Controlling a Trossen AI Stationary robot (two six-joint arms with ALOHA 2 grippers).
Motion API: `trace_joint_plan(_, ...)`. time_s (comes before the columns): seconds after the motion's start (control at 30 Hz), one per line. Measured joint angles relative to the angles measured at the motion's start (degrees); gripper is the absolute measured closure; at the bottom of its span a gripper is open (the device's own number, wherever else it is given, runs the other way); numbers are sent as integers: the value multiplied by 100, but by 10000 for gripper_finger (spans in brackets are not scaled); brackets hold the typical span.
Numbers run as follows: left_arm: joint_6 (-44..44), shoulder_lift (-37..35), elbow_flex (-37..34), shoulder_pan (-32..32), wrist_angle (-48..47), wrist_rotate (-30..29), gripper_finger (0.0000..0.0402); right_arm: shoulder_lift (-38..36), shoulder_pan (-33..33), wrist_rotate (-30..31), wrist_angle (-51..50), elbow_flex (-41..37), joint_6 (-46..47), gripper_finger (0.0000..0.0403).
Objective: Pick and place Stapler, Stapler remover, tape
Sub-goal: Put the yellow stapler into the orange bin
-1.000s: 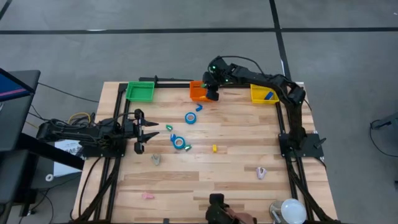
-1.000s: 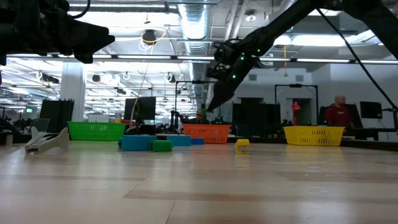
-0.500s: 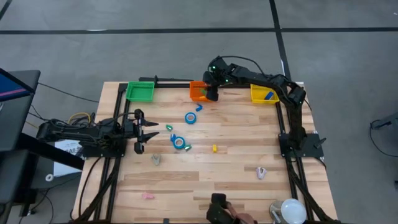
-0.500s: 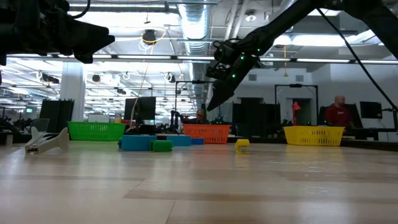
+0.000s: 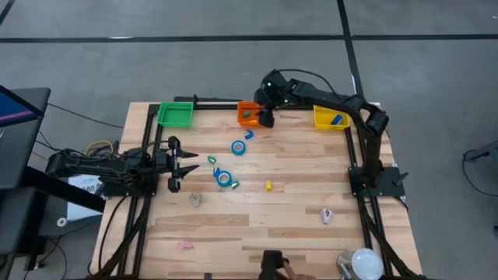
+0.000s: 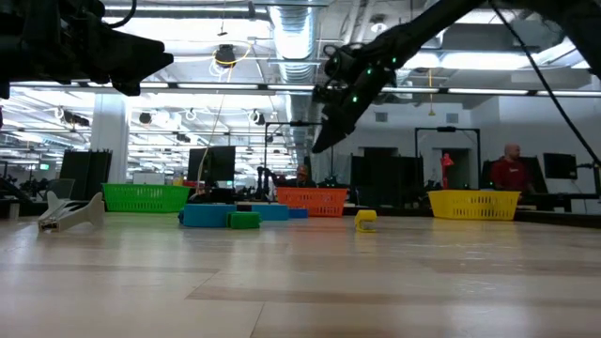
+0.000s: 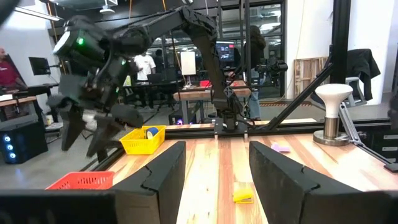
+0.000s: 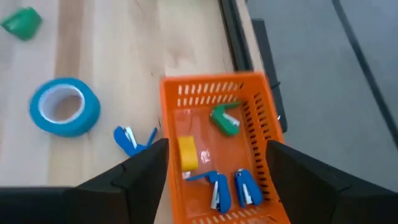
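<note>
My right claw (image 8: 205, 163) hangs spread and empty over the orange bin (image 8: 264, 134) at the tabletop's far edge, small pieces inside, while two tape rolls (image 5: 238, 146) wait mid-tabletop.

Right claw (image 5: 266, 118) gapes apart, empty; left claw (image 5: 189, 162) waits parted.

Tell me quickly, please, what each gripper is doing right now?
Left gripper: open, empty, over the table's left side.
Right gripper: open, empty, above the orange bin.
</note>
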Motion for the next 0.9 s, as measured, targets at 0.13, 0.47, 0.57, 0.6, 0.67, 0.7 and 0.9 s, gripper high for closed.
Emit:
trace_joint_plan(0.13, 0, 0, 0, 0, 0, 0, 234, -343, 247, -3, -245, 2, -72, 142)
trace_joint_plan(0.47, 0, 0, 0, -1, 15, 1, 234, -932, 982, -6, -1256, 4, 183, 143)
trace_joint_plan(0.57, 0, 0, 0, -2, 30, 0, 234, -979, 1164, -6, -1593, 4, 273, 143)
trace_joint_plan(0.6, 0, 0, 0, -1, 33, 1, 234, -982, 1228, -6, -1667, 4, 274, 143)
trace_joint_plan(0.67, 0, 0, 0, -1, 36, 0, 234, -982, 1345, -6, -1822, 4, 275, 143)
trace_joint_plan(0.7, 0, 0, 0, -2, 40, 0, 234, -982, 1411, -6, -1872, 4, 275, 143)
trace_joint_plan(0.9, 0, 0, 0, -1, 45, 0, 234, -979, 1725, -6, -1943, 4, 276, 143)
